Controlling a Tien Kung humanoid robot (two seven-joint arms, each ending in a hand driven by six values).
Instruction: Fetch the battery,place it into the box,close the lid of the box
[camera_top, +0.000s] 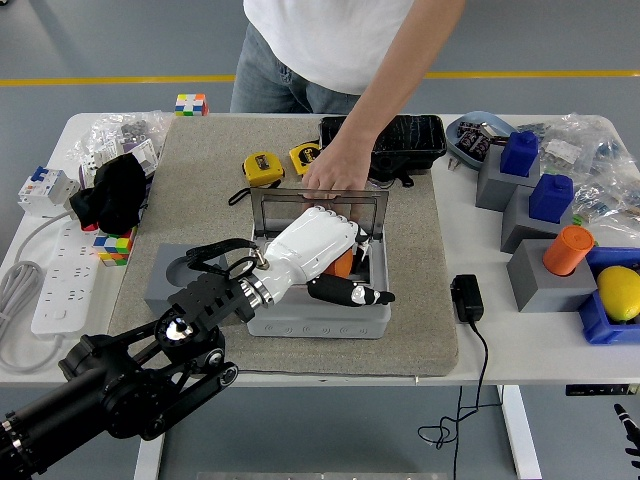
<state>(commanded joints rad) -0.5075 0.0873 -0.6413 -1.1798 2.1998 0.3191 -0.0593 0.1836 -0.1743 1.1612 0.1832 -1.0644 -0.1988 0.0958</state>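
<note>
A grey box (320, 322) stands on the felt mat (200, 210) with its lid (268, 212) raised upright at the back. From the far side, a person's hand (328, 178) rests on the lid's top edge. My left hand (362, 268), white with a black thumb, reaches into the box from the lower left. Its fingers curl over an orange battery (344, 264), most of which is hidden under the palm. Only a black tip of my right hand (626, 421) shows at the lower right corner.
A grey block (165, 285) sits just left of the box. Behind the lid lie two yellow tape measures (263, 167) and a black case (400, 140). A power adapter (466, 297) is to the right of the mat. Grey stands with blue and orange pieces (568, 250) crowd the right side, and a power strip (60, 280) lies at the left.
</note>
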